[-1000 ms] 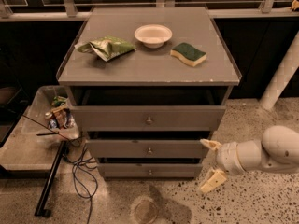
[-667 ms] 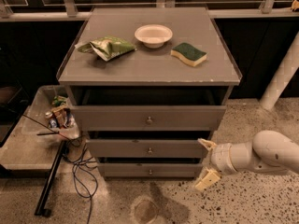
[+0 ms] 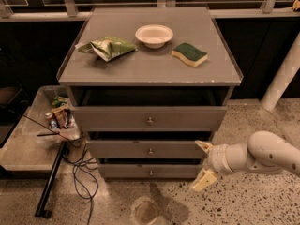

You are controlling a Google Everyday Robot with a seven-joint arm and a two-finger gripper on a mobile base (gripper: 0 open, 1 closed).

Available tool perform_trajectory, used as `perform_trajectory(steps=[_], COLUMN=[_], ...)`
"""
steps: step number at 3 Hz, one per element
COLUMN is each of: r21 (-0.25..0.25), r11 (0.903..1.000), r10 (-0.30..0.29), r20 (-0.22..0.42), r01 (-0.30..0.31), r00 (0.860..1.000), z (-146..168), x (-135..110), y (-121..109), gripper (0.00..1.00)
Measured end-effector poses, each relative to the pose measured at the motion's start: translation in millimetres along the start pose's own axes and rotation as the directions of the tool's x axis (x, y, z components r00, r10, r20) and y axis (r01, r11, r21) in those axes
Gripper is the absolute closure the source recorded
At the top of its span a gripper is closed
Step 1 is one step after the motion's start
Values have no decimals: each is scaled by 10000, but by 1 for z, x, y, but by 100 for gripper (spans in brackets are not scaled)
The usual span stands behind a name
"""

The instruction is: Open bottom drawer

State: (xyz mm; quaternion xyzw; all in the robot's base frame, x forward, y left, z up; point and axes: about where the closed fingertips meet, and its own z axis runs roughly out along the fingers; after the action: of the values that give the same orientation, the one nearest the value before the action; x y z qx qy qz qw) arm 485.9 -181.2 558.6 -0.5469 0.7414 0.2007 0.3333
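The bottom drawer (image 3: 151, 171) is the lowest and slimmest of three grey drawer fronts, with a small round metal knob (image 3: 151, 173) at its centre. Its front sits set back under the middle drawer (image 3: 150, 150). My gripper (image 3: 203, 163) is at the cabinet's lower right, just right of the bottom drawer's right end. Its two cream fingers are spread apart, one up by the middle drawer's right end, one down near the floor. It holds nothing. The white arm (image 3: 267, 153) comes in from the right.
On the cabinet top (image 3: 150, 67) lie a green chip bag (image 3: 108, 47), a white bowl (image 3: 153, 35) and a green-yellow sponge (image 3: 189, 54). The tall top drawer (image 3: 149, 118) stands out a little. A clear bin (image 3: 56, 114) with cans, cables (image 3: 77, 170) and a black pole (image 3: 49, 182) sit left.
My gripper and arm have moved a little to the left, closer to the right end of the lower drawers. The drawers have not moved.
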Motion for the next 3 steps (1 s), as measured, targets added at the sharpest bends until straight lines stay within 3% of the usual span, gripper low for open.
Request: perform_trajectory(steps=[1, 3], r21=[-281, -525], r11=[9995, 9971], r10=[166, 548], r20=[-33, -167], r01=[-167, -556], r00=[9999, 9984], z=[29, 86], x=[16, 72], y=[-11, -32], gripper=[0, 0])
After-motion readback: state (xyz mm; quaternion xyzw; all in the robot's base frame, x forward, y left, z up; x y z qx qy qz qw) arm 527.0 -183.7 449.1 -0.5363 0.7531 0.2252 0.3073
